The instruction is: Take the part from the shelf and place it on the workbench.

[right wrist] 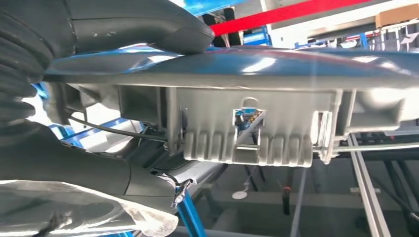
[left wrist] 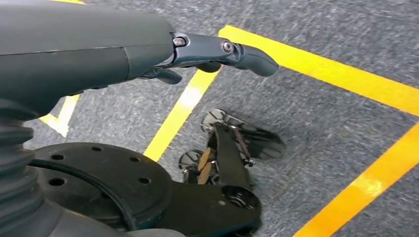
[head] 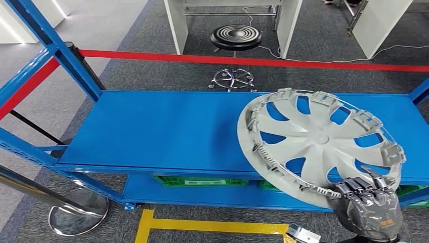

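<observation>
The wheel cover (head: 318,147) sits tilted over the right end of the blue shelf (head: 162,131), its near rim in my right hand (head: 372,207). It looks like light, stiff plastic, though the clip tabs round the edge could snap, so the rim between tabs is the place to grip. In the right wrist view my thumb (right wrist: 148,24) lies on one face and my fingers under the other, clamped on that rim. My left hand (left wrist: 217,54) hangs low over the floor, fingers loosely apart, holding nothing.
</observation>
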You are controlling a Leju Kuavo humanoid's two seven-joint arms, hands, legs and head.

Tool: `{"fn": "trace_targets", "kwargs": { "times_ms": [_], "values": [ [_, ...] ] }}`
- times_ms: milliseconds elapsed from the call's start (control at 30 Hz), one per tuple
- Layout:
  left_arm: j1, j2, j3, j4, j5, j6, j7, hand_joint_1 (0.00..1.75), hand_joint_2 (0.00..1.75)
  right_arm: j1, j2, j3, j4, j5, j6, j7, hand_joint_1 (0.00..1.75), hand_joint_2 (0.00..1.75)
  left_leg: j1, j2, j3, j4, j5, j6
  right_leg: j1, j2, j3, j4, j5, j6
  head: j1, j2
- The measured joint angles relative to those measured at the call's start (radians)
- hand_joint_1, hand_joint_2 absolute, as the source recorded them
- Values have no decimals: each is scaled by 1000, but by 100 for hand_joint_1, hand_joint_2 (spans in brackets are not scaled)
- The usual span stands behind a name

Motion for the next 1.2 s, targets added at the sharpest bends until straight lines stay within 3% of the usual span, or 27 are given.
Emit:
{"fn": "trace_targets", "kwargs": {
  "times_ms": [67,100,133,200,267,300,400,467,533,567,600,633,667,733,767,833,933,1133,1200],
  "values": [
    [0,0,3,0,-1,2,2,0,175,1,-9,8,5,4,0,12,175,175,1,0,-33,120,-68,-2,4,-2,-14,1,9,-8,-1,0],
    [0,-1,3,0,-2,3,3,0,175,1,-14,10,8,6,0,18,175,175,1,0,-33,148,-77,-1,6,-3,-20,1,14,-10,0,0],
    [0,-1,4,0,-2,4,4,0,175,2,-18,12,11,8,0,23,175,175,1,0,-16,138,-65,2,9,-3,-26,2,19,-11,0,0],
    [-1,-1,4,0,-3,4,4,0,175,3,-25,15,14,12,0,31,175,175,-1,-1,61,15,-5,15,12,-2,-35,2,29,-10,0,0],
    [-4,0,4,0,-5,4,4,0,175,4,-33,20,15,15,0,38,175,175,-6,-2,133,-117,31,28,15,-1,-42,2,41,-3,0,0],
    [-5,0,4,0,-7,4,4,0,175,4,-38,25,15,17,0,43,175,175,-9,-3,148,-151,35,30,14,-1,-45,1,48,2,0,0],
    [-6,-2,4,0,-10,3,4,0,175,7,-52,34,16,20,0,53,175,175,-11,-2,139,-170,55,33,11,0,-51,-5,63,21,0,0],
    [-8,-4,4,1,-11,4,4,0,175,10,-60,36,16,20,0,56,175,175,-6,1,123,-183,80,44,12,3,-73,32,12,30,4,0],
    [-9,-5,5,1,-11,4,4,0,175,12,-67,39,17,22,0,58,175,175,-5,4,98,-186,103,52,11,4,-111,145,-85,34,6,0],
    [-9,-6,5,1,-11,4,4,0,175,12,-70,40,17,23,0,59,175,175,-6,5,85,-185,112,52,11,4,-124,210,-118,37,6,0],
    [-8,-7,5,1,-12,3,4,0,175,13,-73,42,18,25,0,61,175,175,-6,7,71,-183,122,52,10,3,-127,256,-128,39,6,0],
    [-8,-7,5,1,-12,3,4,0,175,13,-76,43,19,27,0,64,175,175,-6,8,58,-181,130,51,10,3,-116,270,-116,41,6,0],
    [-8,-8,5,2,-12,2,4,0,175,14,-79,45,20,30,0,67,175,175,-5,8,45,-177,138,49,9,3,-86,247,-89,43,6,0],
    [-9,-8,5,2,-13,1,4,0,175,13,-84,50,20,34,0,71,175,175,-5,7,23,-164,149,42,7,2,18,115,-44,45,7,0],
    [-9,-8,5,2,-15,1,5,0,175,13,-86,52,20,36,0,73,175,175,-7,6,14,-155,153,38,7,3,68,43,-42,43,7,0],
    [-10,-8,5,2,-18,0,5,0,175,13,-88,56,20,40,-1,76,175,175,-10,4,0,-143,165,27,9,5,112,-37,-59,34,8,0],
    [-10,-8,5,2,-19,0,5,0,175,14,-89,59,19,41,-1,77,175,175,-9,4,-8,-140,176,19,11,7,103,-45,-66,26,9,0],
    [-10,-8,5,2,-19,0,5,0,175,14,-89,59,19,42,-1,77,175,175,-9,4,-8,-140,178,18,11,7,102,-44,-65,24,8,0],
    [-9,-7,5,2,-19,1,5,0,175,15,-89,60,19,42,-1,77,175,175,-10,3,-12,-138,180,15,9,6,96,-44,-61,19,8,0]
  ]
}}
